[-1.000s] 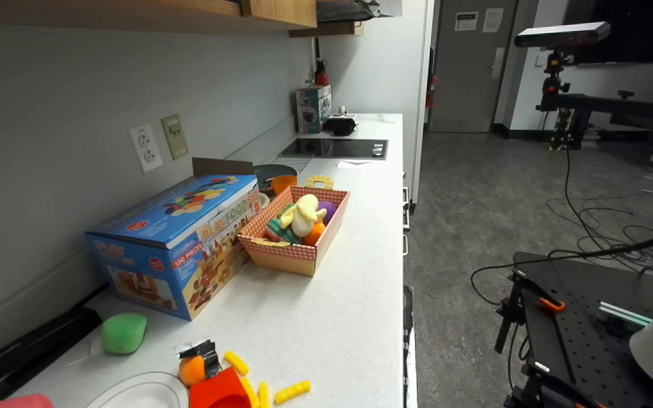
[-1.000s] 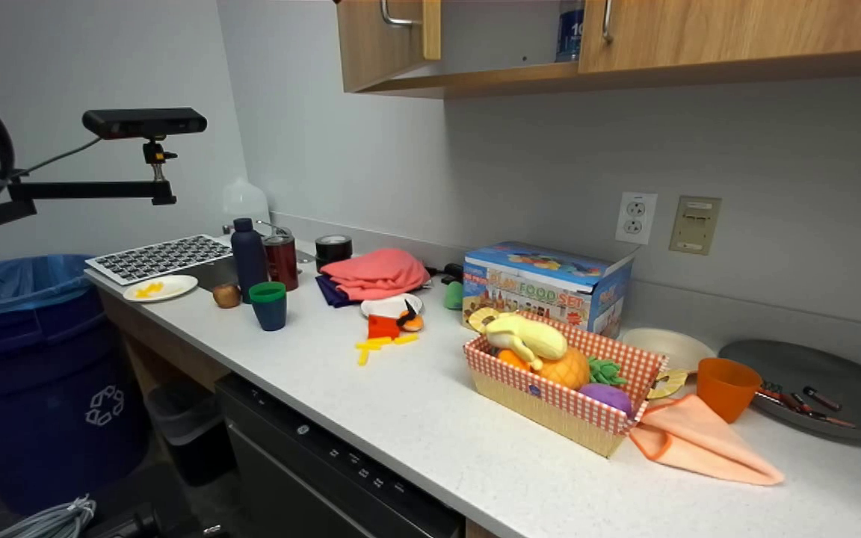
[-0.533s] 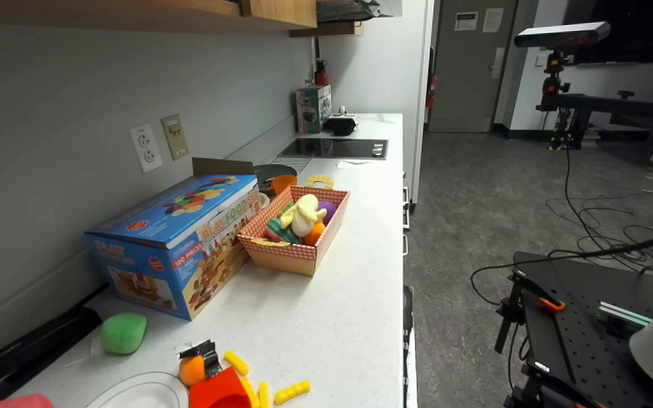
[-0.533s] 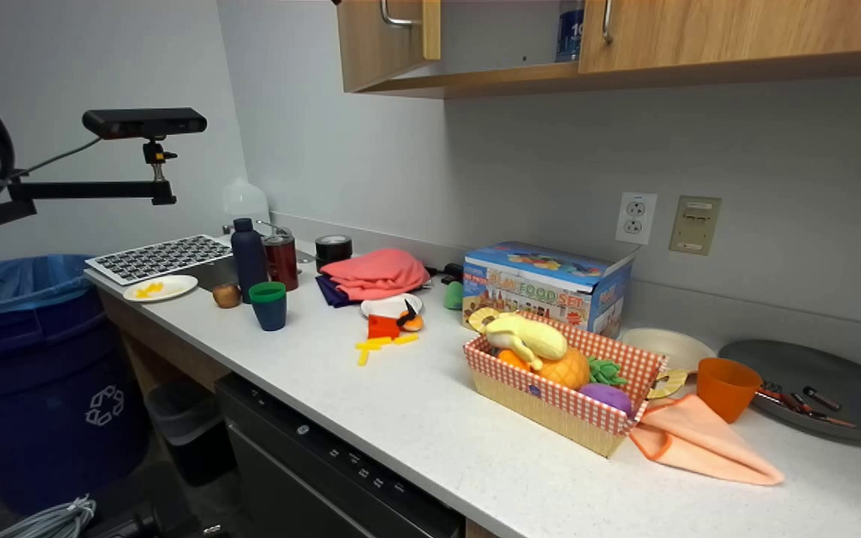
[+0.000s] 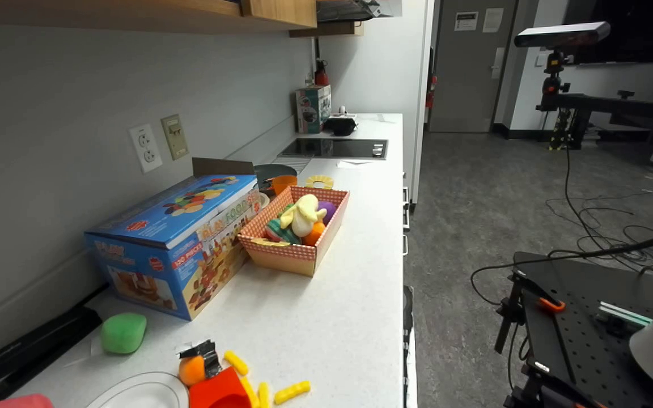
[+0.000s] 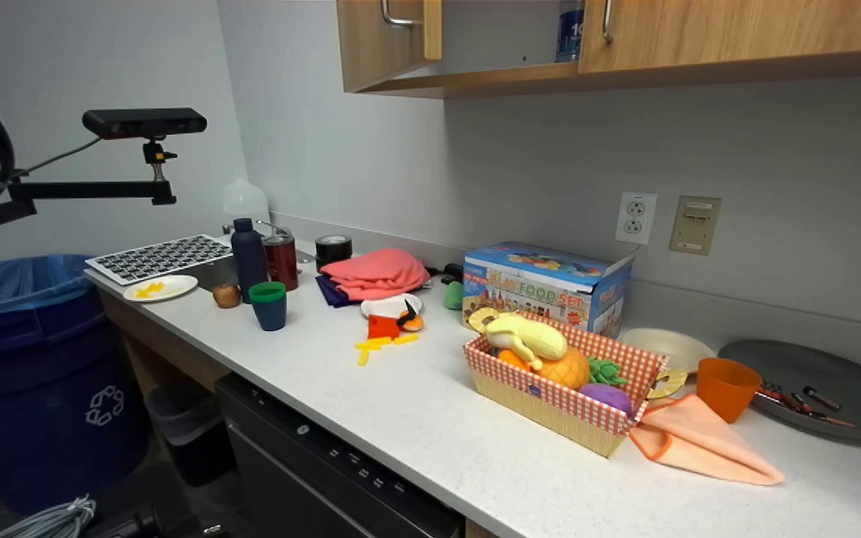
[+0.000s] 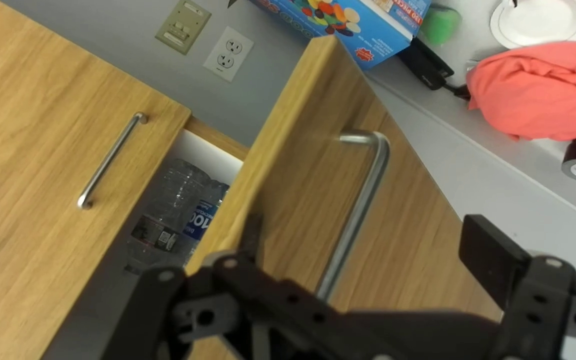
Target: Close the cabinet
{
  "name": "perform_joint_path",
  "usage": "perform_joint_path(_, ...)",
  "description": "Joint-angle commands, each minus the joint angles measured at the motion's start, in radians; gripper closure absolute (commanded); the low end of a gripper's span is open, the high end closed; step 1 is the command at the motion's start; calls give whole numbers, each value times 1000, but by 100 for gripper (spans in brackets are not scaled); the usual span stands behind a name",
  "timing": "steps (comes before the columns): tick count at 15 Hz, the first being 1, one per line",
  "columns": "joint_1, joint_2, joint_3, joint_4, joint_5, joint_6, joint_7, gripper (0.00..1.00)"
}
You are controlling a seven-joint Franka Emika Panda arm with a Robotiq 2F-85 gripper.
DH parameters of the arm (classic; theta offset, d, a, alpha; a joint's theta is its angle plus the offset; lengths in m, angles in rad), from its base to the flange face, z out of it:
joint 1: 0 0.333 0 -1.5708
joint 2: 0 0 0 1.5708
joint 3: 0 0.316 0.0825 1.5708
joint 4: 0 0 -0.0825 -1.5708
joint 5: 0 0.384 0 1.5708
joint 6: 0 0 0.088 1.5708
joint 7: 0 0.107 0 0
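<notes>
The wooden wall cabinet has one door (image 7: 418,235) standing ajar, with a long metal handle (image 7: 355,220) on its face. The same door (image 6: 374,52) and its handle (image 6: 399,19) show at the top of an exterior view. Clear bottles (image 7: 168,215) stand inside through the gap. My gripper (image 7: 368,240) is wide open and empty in the wrist view, in front of the door. Its left finger (image 7: 252,232) overlaps the door's free edge; whether it touches is unclear. Its right finger (image 7: 488,255) is beyond the door's lower side. The gripper is out of both exterior views.
The neighbouring cabinet door (image 7: 43,150) is shut. Below, the counter (image 6: 400,403) holds a blue play-food box (image 6: 542,288), a checkered basket (image 6: 550,418) of toy fruit and a coral cloth (image 6: 378,273). A camera on a stand (image 6: 145,123) is at the left.
</notes>
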Motion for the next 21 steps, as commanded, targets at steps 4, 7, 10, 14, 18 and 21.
perform_joint_path(4, 21, 0, -15, -3, -10, 19, -1, 0)
perform_joint_path(7, 4, 2, -6, -1, -21, 10, 6, 0)
perform_joint_path(10, 9, 0, -6, 2, -14, -3, 12, 0)
perform_joint_path(14, 9, 0, -6, 2, -14, -4, 17, 0)
perform_joint_path(18, -11, -43, 7, -2, 9, -25, 77, 0)
perform_joint_path(21, -110, -58, 39, 4, -86, 92, 126, 0)
